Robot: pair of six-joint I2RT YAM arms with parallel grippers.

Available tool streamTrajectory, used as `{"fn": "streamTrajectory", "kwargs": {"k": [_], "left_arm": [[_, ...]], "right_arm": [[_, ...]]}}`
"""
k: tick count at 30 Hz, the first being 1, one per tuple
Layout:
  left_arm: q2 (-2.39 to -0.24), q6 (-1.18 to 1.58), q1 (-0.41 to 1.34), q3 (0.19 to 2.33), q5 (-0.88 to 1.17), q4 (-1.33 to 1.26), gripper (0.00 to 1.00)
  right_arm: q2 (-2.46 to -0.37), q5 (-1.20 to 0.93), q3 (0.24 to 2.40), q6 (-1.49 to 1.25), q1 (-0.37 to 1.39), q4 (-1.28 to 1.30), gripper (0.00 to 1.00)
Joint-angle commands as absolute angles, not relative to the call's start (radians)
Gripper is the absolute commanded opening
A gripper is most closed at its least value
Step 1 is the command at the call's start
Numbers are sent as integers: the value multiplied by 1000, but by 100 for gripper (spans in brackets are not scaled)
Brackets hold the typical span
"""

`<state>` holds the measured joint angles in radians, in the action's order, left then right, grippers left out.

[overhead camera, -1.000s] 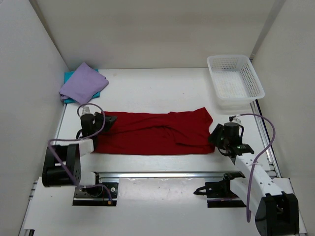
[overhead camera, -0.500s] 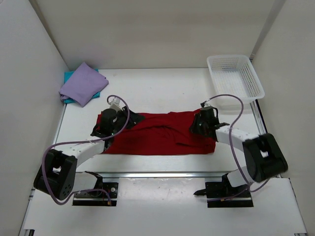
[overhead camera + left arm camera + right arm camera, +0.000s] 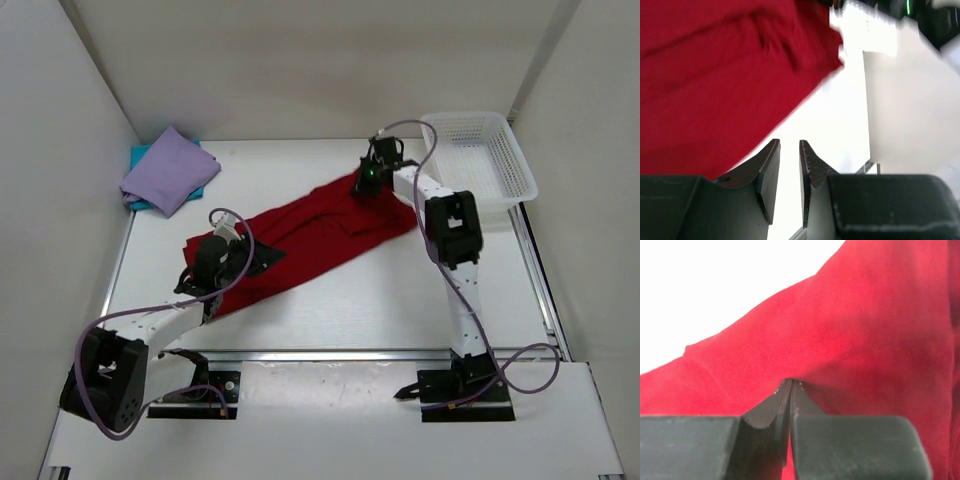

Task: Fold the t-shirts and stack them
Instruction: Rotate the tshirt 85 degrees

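The dark red t-shirt lies spread in a slanted band from the near left toward the far right of the table. My right gripper is shut on its far right edge, and cloth bunches at the pinched tips of that gripper. My left gripper hovers over the shirt's near left part. Its jaws stand a narrow gap apart with only white table between them, and the red cloth lies beyond and to their left. The folded lavender t-shirt rests on the teal one in the far left corner.
A white mesh basket stands at the far right, just beyond my right gripper. White walls close in the table on the left, back and right. A metal rail runs along the near edge.
My right gripper went from the shirt's near right end, closed on the cloth and pulled it toward the back left, slanting the shirt. My left gripper moved rightward over the shirt's left part.
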<state>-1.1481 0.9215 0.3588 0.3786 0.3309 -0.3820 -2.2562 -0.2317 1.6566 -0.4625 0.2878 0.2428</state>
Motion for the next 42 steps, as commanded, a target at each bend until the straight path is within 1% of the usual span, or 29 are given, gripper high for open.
{"fn": "streamTrajectory", "kwargs": {"k": [1,2,3,4,5,6,7,8,9,11,13,15,16,17,18,19,20,21,22,23,24,25,26,28,30,32,35,38,42], "left_arm": [[-1098,893,321,354,350,-338,33],[-1089,884,321,345,327,-321,33],[-1083,879,319,344,331,-296,33],[-1078,864,319,351,321,-272,33],[-1069,848,325,350,316,-253,33],[-1068,838,328,347,299,-229,33],[-1059,828,331,335,293,-213,33],[-1058,827,325,328,302,-210,34],[-1048,822,330,309,292,-207,34],[-1029,825,325,287,291,-201,34],[-1011,830,337,265,292,-202,30],[-997,813,348,267,285,-193,26],[-988,807,360,273,279,-178,23],[-971,793,359,290,278,-163,19],[-974,778,364,298,281,-160,14],[-965,767,370,314,281,-140,11],[-960,756,380,330,285,-127,7],[-942,753,385,330,279,-132,6],[-933,761,387,330,275,-136,6],[-917,761,391,322,281,-153,7],[-899,768,390,321,284,-156,7],[-899,772,388,324,293,-156,9],[-887,772,371,325,308,-150,9],[-864,779,342,325,325,-144,13],[-839,779,319,333,336,-134,15],[-835,776,318,359,347,-121,20],[-838,762,293,383,379,-106,22],[-830,770,262,380,405,-109,23],[-822,775,264,373,394,-117,22]], "right_arm": [[-2538,-310,2258,-370,282,547,0],[-2677,-320,2568,-367,279,639,0],[-2813,-336,2726,-371,281,713,1],[-2743,-369,2737,-394,269,653,3],[-2693,-459,2557,-434,264,509,4],[-2600,-454,2502,-430,256,439,5],[-2527,-440,2450,-408,258,425,10],[-2505,-402,2453,-356,274,446,17],[-2449,-378,2465,-347,276,486,20],[-2387,-344,2516,-279,296,575,32],[-2303,-347,2522,-250,307,699,32],[-2251,-333,2462,-220,325,783,21],[-2196,-295,2429,-210,354,819,20],[-2112,-270,2336,-195,385,812,14],[-2053,-215,2162,-186,425,748,9],[-1895,-157,1935,-199,437,609,7],[-1733,-147,1827,-210,455,535,7],[-1662,-176,1652,-266,442,405,7],[-1535,-205,1496,-297,427,309,6],[-1429,-239,1420,-336,401,199,6],[-1354,-236,1275,-375,394,117,7],[-1338,-229,1178,-399,428,104,9],[-1313,-201,1134,-414,452,65,11],[-1327,-180,926,-524,550,-65,23],[-1412,-198,803,-618,630,-287,32],[-1507,-172,762,-695,704,-392,42],[-1660,-160,819,-758,774,-428,49],[-1762,-128,854,-811,830,-456,51],[-1883,-91,942,-856,882,-394,51]]}}
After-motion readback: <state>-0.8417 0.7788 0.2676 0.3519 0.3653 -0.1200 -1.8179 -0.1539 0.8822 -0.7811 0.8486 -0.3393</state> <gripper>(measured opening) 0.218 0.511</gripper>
